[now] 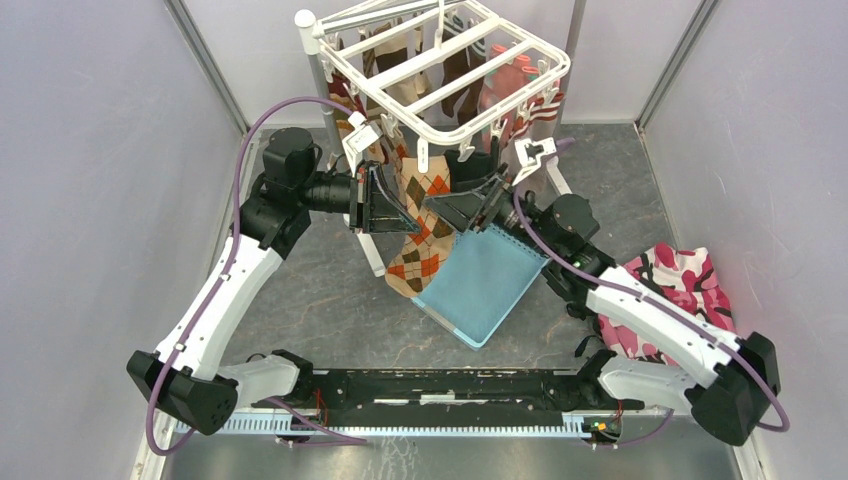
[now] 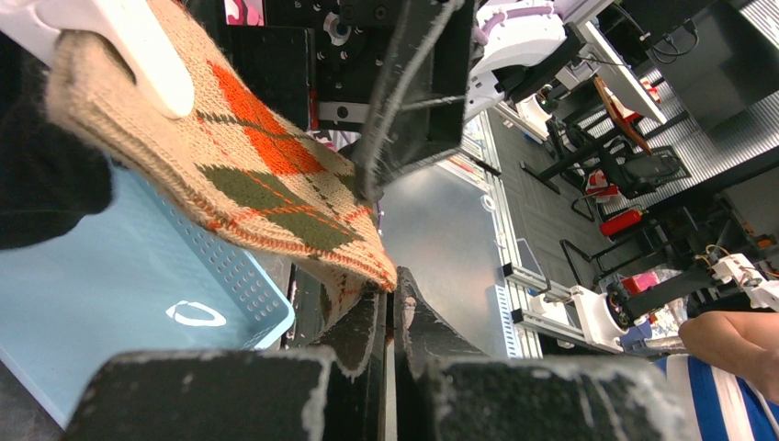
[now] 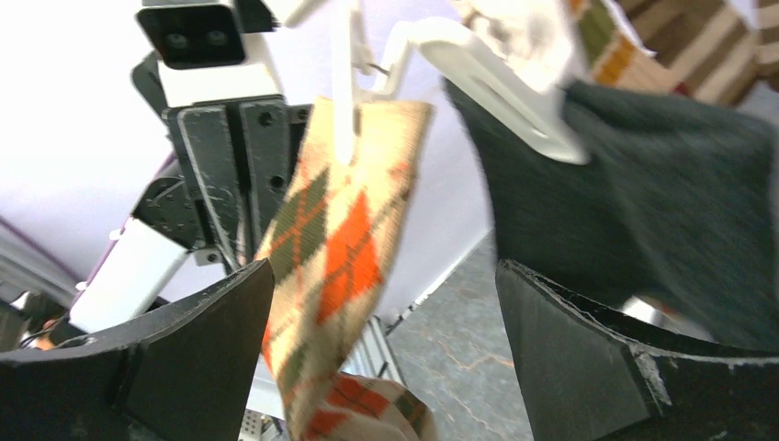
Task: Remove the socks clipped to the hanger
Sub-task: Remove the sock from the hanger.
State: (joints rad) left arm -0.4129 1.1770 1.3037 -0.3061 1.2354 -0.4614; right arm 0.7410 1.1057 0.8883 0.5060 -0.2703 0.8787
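Left tool (image 1: 385, 205): jaws closed flat on the side edge of the argyle sock (image 1: 425, 225), with the knit pinched between the fingertips (image 2: 427, 326). Above this tool, a white clip (image 2: 138, 46) holds the sock's cuff. The clip hangs from the hanger (image 1: 450, 60), whose frame stands over both tools. Further socks (image 1: 505, 90) hang from the frame's far side, beyond the tools.

Right tool (image 1: 465, 205): jaws spread to full width, nothing held. The argyle sock hangs in the gap, nearer one finger; contact cannot be confirmed. A black sock (image 3: 625, 211) hangs just past the other finger.

Below both tools, a light blue basket (image 1: 485, 285) lies on the tabletop (image 1: 310, 290). Right of the right tool, beside its arm, lies a camouflage cloth heap (image 1: 680, 285).
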